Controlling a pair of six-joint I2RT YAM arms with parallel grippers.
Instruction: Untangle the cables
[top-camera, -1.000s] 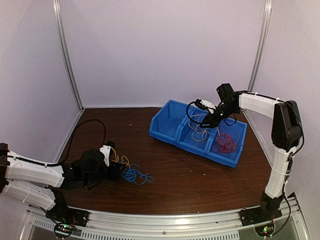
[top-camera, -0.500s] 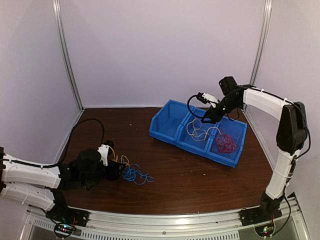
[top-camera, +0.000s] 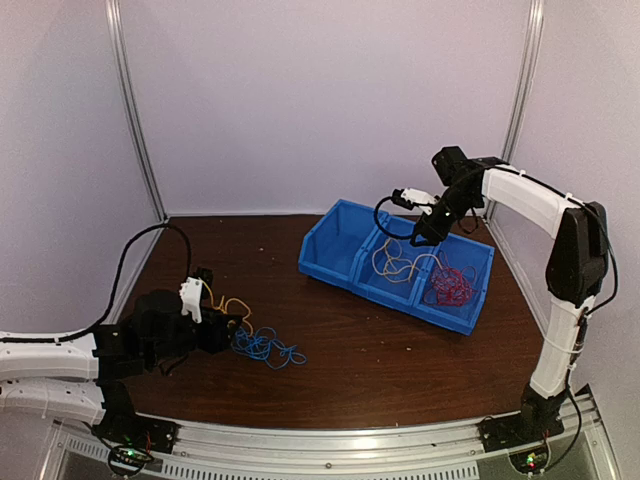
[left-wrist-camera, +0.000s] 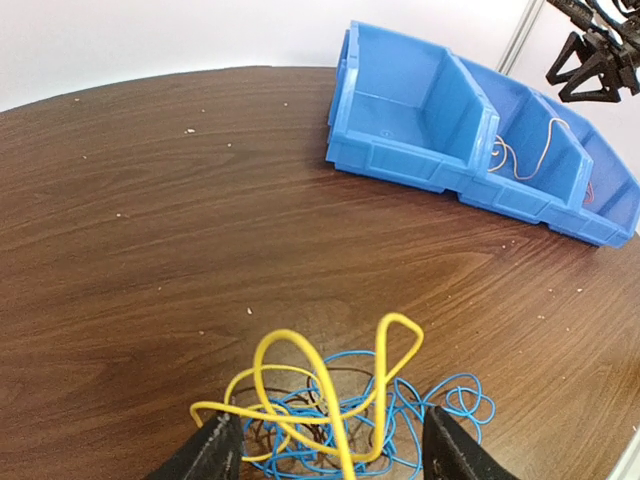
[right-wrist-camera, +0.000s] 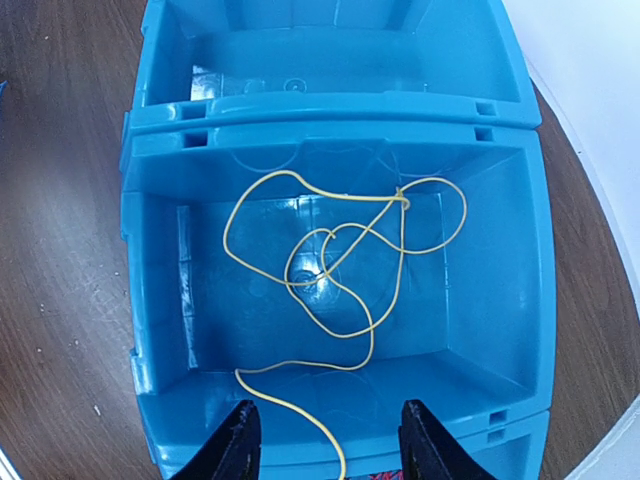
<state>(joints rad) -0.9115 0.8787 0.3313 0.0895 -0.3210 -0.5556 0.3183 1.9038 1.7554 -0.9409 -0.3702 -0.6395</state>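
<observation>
The left arm lies low over the bench's (top-camera: 380, 340) near-left corner, forearm almost level. Its left hand (left-wrist-camera: 330, 455) is spread wide and grips nothing, with a yellow loop (left-wrist-camera: 300, 385) rising between the fingers from the blue cables (top-camera: 265, 348) tangled on the wood. The right arm arches high along the right edge, its right hand (right-wrist-camera: 322, 450) pointing down, likewise parted and empty, above the blue bin's (top-camera: 335, 240) middle compartment. There a yellow cable (right-wrist-camera: 350, 250) lies, and red cables (top-camera: 452, 285) fill the next one.

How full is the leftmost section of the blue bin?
Empty: the leftmost section shows only bare blue floor; yellow cables lie in the middle one, red cables in the right.
</observation>
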